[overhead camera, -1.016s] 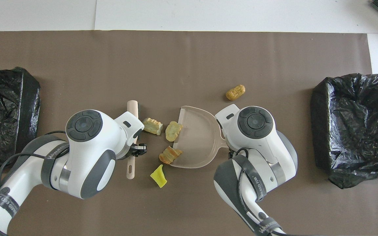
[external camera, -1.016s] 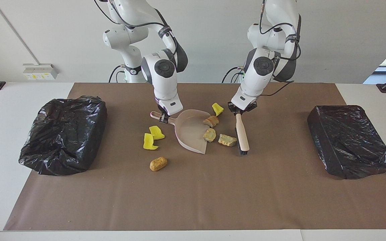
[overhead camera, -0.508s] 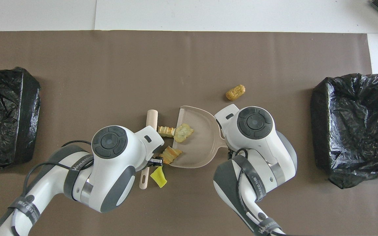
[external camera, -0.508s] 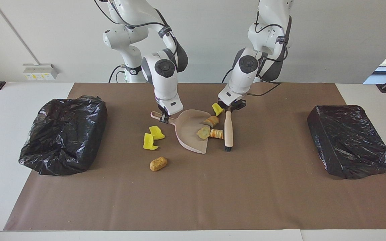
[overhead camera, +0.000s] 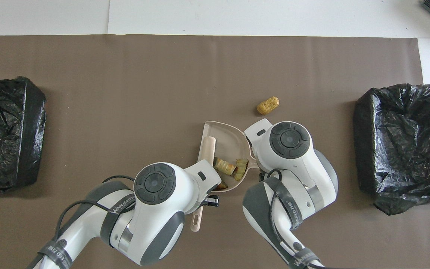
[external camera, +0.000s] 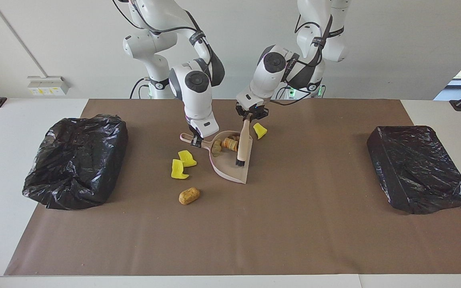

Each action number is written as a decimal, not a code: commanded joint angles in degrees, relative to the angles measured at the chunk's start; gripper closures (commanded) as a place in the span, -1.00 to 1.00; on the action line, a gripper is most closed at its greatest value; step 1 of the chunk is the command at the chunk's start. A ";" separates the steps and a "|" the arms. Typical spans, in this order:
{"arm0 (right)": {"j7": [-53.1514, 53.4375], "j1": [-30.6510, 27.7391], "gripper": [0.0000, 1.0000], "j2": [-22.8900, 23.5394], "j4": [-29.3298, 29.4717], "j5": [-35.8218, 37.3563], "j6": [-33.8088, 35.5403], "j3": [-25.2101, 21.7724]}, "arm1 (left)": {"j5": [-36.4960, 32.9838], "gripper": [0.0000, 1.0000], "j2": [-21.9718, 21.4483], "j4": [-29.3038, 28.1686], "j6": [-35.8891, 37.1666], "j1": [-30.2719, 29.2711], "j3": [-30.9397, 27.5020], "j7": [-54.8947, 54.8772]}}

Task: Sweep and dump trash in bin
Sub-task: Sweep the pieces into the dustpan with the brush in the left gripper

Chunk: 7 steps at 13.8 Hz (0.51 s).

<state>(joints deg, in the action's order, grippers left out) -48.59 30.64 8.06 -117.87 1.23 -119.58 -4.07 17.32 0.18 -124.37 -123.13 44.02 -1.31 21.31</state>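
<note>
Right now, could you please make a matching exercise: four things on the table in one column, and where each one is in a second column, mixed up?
Things:
1. brush
2. golden-brown lump
3. beige lumps
4. dustpan handle

Places:
A. alone on the brown mat
B. held by the left gripper
C. held by the right gripper
D. inside the dustpan

Pairs: 1-B, 2-A, 3-D, 4-C

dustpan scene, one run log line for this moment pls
left gripper: shut on wooden brush, bristles in beige plastic dustpan | right gripper: shut on dustpan handle | in pan: beige lumps | on mat: yellow foam chunks, golden-brown lump
</note>
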 commanded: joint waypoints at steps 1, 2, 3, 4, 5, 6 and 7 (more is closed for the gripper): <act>1.31 0.12 1.00 0.29 -0.08 -0.36 -0.65 0.38 | 1.23 1.00 -2.54 0.88 2.97 0.10 -1.32 2.66; 1.31 0.12 1.00 0.29 -0.08 -0.36 -0.65 0.38 | 1.05 1.00 -3.60 0.71 4.29 0.02 -1.41 6.95; 1.31 0.12 1.00 0.29 -0.08 -0.36 -0.65 0.38 | 0.79 1.00 -4.65 0.36 6.57 -0.51 -1.41 11.52; 1.39 0.12 1.00 0.29 -0.08 -0.36 -0.65 0.38 | 0.26 1.00 -5.45 0.00 9.38 -0.77 -1.41 14.87; 1.39 0.12 1.00 0.29 -0.08 -0.36 -0.74 0.38 | -0.70 1.00 -6.06 -0.43 11.49 -0.77 -1.41 18.12; 1.31 0.12 1.00 0.29 -0.08 -0.36 -0.74 0.38 | -2.88 1.00 -7.03 -1.40 13.08 -0.78 -1.33 22.16; 1.39 0.12 1.00 0.29 -0.08 -0.36 -0.74 0.38 | -4.04 1.00 -8.25 -2.97 13.27 -0.34 -1.32 24.89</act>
<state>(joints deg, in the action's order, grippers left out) -48.59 30.71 8.06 -117.87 1.23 -119.58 -4.06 15.69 -4.71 -124.03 -111.48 43.79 -2.82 40.59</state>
